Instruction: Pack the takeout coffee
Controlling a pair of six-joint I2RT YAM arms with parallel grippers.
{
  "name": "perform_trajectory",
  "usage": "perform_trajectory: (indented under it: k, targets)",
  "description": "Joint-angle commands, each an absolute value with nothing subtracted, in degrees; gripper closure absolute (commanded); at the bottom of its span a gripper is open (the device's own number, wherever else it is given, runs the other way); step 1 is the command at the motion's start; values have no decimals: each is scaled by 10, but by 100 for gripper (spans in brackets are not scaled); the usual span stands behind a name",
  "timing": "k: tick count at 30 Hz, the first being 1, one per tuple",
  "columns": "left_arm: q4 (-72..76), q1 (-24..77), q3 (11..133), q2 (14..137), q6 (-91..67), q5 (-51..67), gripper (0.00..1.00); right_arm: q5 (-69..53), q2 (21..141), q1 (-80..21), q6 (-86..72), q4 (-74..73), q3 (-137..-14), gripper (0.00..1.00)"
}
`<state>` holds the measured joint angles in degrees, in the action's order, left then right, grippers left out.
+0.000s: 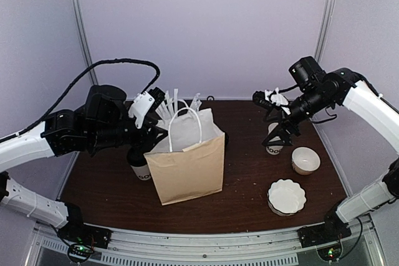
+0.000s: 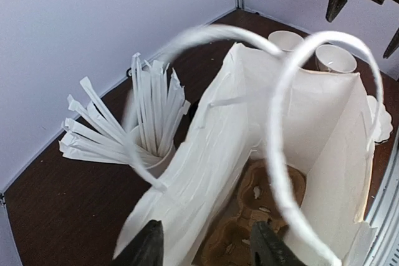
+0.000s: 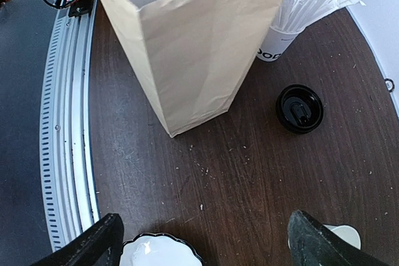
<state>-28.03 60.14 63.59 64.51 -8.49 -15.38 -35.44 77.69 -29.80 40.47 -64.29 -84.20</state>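
Takeout coffee (image 1: 141, 166) is seen standing on the table (image 1: 106, 200) just left of the brown paper bag (image 1: 187, 169), center-left in the overhead view, tucked under the left arm. The left gripper (image 2: 209, 248) is held over the bag's open top, jaws apart with nothing between them, and a cardboard cup carrier (image 2: 274, 182) can be made out inside. A cup of straws (image 1: 169, 109) is parked behind the bag. The right gripper (image 3: 204, 222) is spread wide and empty above the tabletop.

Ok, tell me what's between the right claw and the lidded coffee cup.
The brown paper bag stands between the right claw and the lidded coffee cup, seen in the top view.
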Motion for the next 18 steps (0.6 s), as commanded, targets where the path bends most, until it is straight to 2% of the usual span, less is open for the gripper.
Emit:
perform_trajectory:
  k: [1,8,11,14,18]
  targets:
    - [-245,593,643,657,-89,-196,41,-384,789,-317,399,-640,-864,5]
    - [-314,592,726,634,-68,-164,28,-371,806,-372,413,-666,-910,5]
    - [-373,591,756,601,-71,-168,15,-353,816,-399,420,-676,-935,7]
    - [-494,574,782,596,-113,-256,3,-324,835,-432,430,-696,-967,7]
    - [-655,466,792,625,-159,-239,2,-307,852,-454,444,-714,-994,7]
